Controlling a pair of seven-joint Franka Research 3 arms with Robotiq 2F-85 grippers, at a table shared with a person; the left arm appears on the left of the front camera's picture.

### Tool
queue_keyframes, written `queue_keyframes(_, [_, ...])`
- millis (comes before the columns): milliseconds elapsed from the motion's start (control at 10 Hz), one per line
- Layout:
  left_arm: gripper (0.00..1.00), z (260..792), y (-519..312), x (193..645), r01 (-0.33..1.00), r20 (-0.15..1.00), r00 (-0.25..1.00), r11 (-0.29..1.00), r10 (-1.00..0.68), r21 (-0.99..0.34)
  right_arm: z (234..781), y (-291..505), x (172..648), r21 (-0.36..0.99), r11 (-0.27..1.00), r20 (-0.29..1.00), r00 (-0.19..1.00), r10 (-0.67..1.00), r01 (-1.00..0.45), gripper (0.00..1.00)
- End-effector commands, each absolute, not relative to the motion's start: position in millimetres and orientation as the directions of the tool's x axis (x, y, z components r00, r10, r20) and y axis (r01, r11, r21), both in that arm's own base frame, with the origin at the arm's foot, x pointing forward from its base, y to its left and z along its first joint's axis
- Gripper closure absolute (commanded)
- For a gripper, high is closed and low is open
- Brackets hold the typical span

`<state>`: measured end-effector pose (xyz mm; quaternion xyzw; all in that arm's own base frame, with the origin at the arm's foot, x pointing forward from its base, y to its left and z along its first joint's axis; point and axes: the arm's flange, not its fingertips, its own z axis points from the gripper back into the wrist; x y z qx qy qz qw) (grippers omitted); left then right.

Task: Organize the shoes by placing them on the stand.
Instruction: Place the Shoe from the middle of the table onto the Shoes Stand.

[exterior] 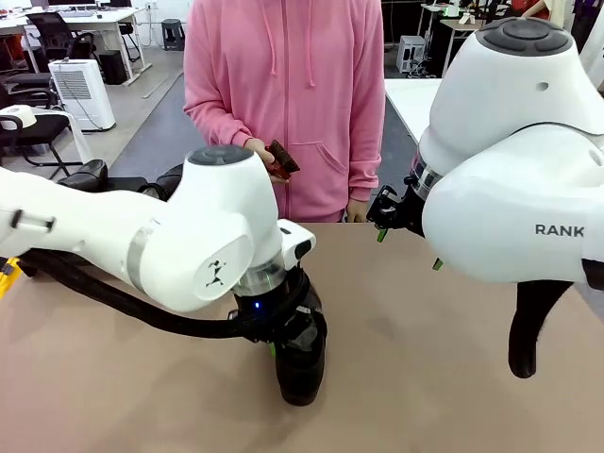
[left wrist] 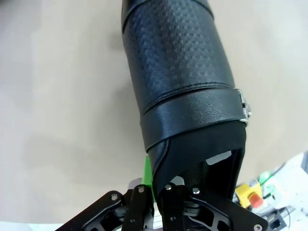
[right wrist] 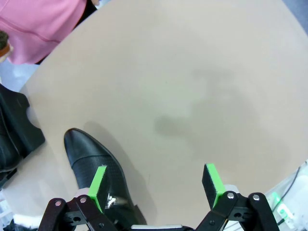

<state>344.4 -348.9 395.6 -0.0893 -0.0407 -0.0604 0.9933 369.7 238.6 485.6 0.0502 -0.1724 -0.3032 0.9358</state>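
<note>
One glossy black leather shoe is clamped in my left claw; right claw gapes empty; some shoes already shelved, I judge.

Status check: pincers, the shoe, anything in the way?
Left pincer shut on shoe, which is lifted off the table. Right pincer open, holding nothing. Person at far side holds a brown brush.

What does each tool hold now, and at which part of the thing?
The left tool is shut on a black shoe, at the rim of its heel opening. The right tool is open and holds nothing.
</note>
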Motion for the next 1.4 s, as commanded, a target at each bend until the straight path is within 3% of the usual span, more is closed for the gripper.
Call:
queue_keyframes(0, [1.00, 464.4, -304.2, 327.3, 0.256, 0.176, 0.960, 0.942, -0.220, -0.217, 486.7, 237.6, 372.9, 0.213, 0.817, 0.281, 0.767, -0.577, 0.536, 0.00])
queue_keyframes(300, [1.00, 533.5, -225.1, 339.6, 0.168, 0.347, 0.929, 0.982, -0.127, -0.090, 486.7, 237.6, 372.9, 0.213, 0.817, 0.281, 0.767, -0.577, 0.536, 0.00])
queue_keyframes(700, [1.00, 571.8, -124.0, 392.2, 0.112, 0.413, 0.905, 0.994, -0.100, -0.005, 486.7, 237.6, 372.9, 0.213, 0.817, 0.281, 0.767, -0.577, 0.536, 0.00])
queue_keyframes(1000, [1.00, 573.0, -68.2, 428.2, 0.057, 0.359, 0.932, 0.998, -0.039, -0.041, 486.7, 237.6, 372.9, 0.213, 0.817, 0.281, 0.767, -0.577, 0.536, 0.00])
queue_keyframes(1300, [1.00, 562.3, -20.4, 465.9, -0.069, 0.378, 0.925, 0.996, 0.040, 0.064, 486.7, 237.6, 372.9, 0.213, 0.817, 0.281, 0.767, -0.577, 0.536, 0.00])
